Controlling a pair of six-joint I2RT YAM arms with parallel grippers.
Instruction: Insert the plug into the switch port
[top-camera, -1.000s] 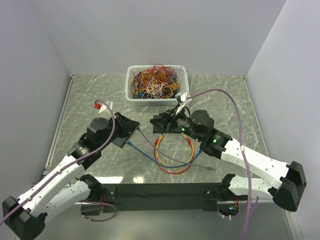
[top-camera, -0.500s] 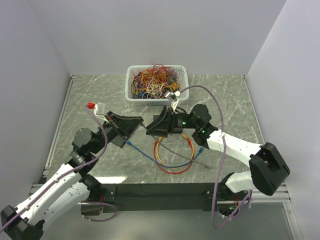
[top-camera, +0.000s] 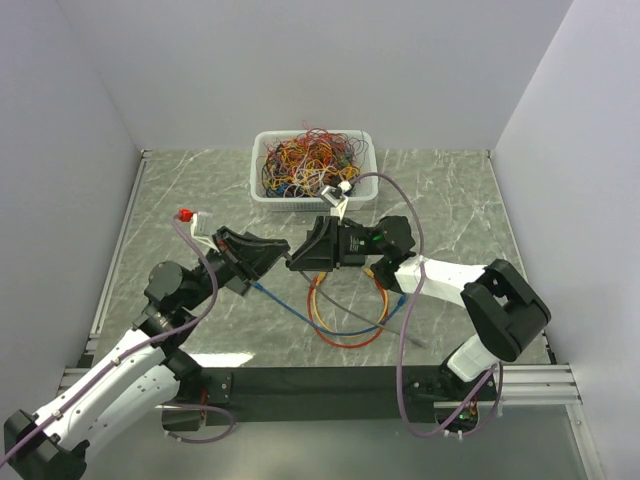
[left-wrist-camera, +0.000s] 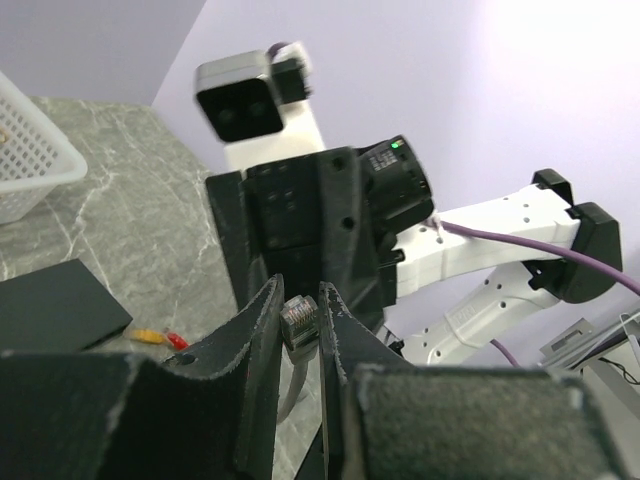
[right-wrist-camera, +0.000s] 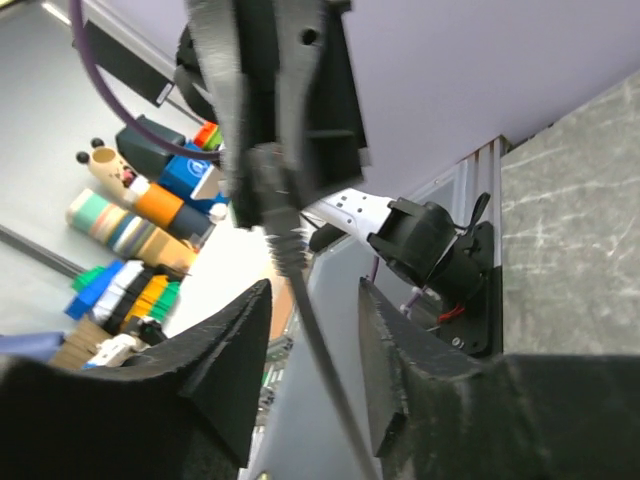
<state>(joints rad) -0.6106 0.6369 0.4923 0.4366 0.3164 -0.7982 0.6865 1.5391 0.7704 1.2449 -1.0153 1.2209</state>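
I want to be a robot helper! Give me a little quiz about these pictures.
1. True or false: the left gripper holds the plug.
2. Where is the basket? A) at the far end of the table B) between the arms' bases C) on top of an arm
3. Fill in: the right gripper has its fingers ___, with the cable between them.
Key: 1 true; 2 A; 3 apart.

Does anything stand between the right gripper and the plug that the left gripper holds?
Nothing visible does. The left gripper pinches the plug, and its gray cable runs between the open jaws of the right gripper.
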